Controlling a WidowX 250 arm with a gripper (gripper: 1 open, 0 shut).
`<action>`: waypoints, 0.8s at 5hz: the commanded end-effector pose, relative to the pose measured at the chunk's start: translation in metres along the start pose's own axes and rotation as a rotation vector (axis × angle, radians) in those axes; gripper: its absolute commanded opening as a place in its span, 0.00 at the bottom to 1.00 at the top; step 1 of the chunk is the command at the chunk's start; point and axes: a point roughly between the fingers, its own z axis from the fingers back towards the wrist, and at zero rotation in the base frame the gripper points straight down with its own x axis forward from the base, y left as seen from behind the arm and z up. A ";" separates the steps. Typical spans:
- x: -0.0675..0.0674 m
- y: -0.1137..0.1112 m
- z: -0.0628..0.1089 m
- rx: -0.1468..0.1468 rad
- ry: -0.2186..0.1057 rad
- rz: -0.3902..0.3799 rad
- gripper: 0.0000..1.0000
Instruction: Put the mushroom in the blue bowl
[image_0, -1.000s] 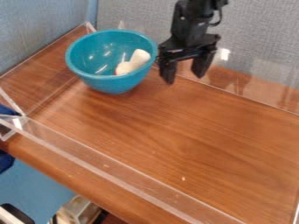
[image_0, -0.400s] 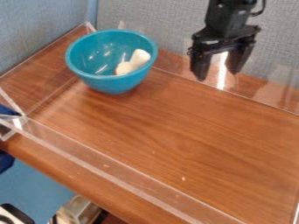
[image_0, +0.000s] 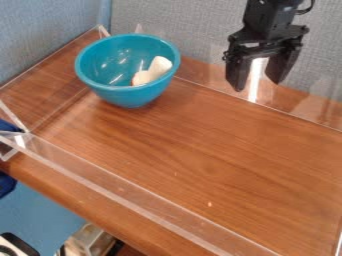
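Observation:
The blue bowl (image_0: 127, 68) stands at the back left of the wooden table. Inside it lies the mushroom (image_0: 151, 70), its cream-white stem showing against the right inner wall. My gripper (image_0: 259, 73) hangs well to the right of the bowl, pointing straight down, above the table near the back wall. Its black fingers (image_0: 235, 72) stand apart and nothing is between them.
Low clear acrylic walls (image_0: 134, 205) ring the wooden tabletop (image_0: 187, 150) on all sides. A blue-grey fabric backdrop rises behind the table. The front left edge of the table drops off to the floor.
My gripper has moved to the right, away from the bowl, and risen a little. It stayed open. The mushroom lies still in the bowl.

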 end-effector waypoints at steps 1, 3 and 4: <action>0.002 -0.005 0.036 -0.097 -0.029 -0.002 1.00; 0.004 -0.007 0.029 -0.075 -0.008 -0.013 1.00; 0.005 -0.006 0.024 -0.061 -0.003 -0.022 1.00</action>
